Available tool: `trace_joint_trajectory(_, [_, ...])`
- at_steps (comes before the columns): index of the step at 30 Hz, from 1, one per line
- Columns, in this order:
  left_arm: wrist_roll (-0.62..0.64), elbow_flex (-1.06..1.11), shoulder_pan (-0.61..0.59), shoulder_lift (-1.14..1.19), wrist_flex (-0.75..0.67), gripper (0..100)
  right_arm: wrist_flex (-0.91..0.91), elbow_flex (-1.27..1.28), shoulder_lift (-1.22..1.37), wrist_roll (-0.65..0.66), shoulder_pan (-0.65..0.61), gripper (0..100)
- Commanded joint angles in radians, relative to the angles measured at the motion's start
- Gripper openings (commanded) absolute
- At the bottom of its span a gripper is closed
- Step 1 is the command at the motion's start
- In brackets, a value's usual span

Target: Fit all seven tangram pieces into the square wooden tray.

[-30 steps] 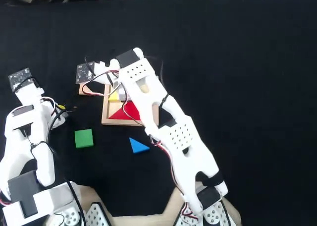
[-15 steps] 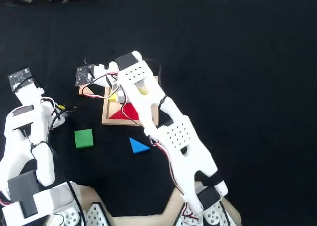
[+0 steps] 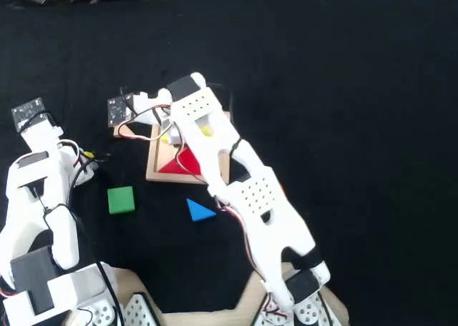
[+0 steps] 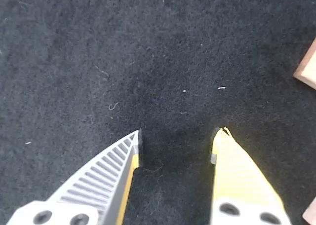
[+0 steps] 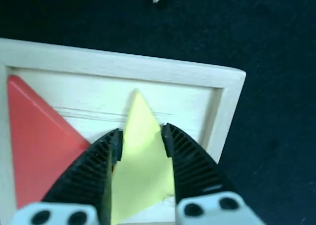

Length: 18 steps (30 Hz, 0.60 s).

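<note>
Left side of the high view: the left arm stands along the frame's left edge, and the left gripper (image 4: 177, 136) hangs over bare black cloth (image 3: 343, 90). Its fingers are apart with nothing between them. A corner of the wooden tray (image 3: 152, 171) shows at the right edge of its wrist view, well apart from the fingertips. Just right of that arm, the green square (image 3: 121, 199) lies flat on the cloth, lower left of the tray. The blue triangle (image 3: 200, 210) lies further right, just below the tray's lower rim and not touching it. A tan piece (image 3: 127, 131) sits just left of the tray's upper left corner, partly hidden by the wrist camera; its shape is not readable. The tray is left of centre. The red triangle (image 3: 180, 161) lies flat inside it, in the lower part. The right arm runs from the lower right of the frame up across the tray. The right gripper (image 5: 140, 133) is clamped on the yellow triangle (image 5: 140, 156), one finger against each long side. The triangle sits inside the tray's walls, its point toward the rim and beside the red triangle. Whether it rests on the floor or is held just above it cannot be told.
</note>
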Motion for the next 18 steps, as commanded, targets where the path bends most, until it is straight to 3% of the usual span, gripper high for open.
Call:
trace_joint_trajectory(1, [0.003,-0.010,-0.005,-0.009,-0.015,24,-0.008,-0.033,0.004,0.009,0.018,1.1])
trace_joint_trajectory(12, [0.003,-0.010,-0.005,-0.009,-0.015,24,0.187,-0.352,0.004,0.002,0.049,1.1])
trace_joint_trajectory(18, [0.003,-0.010,-0.005,-0.009,-0.015,24,0.204,-0.406,0.004,-0.109,0.035,1.1])
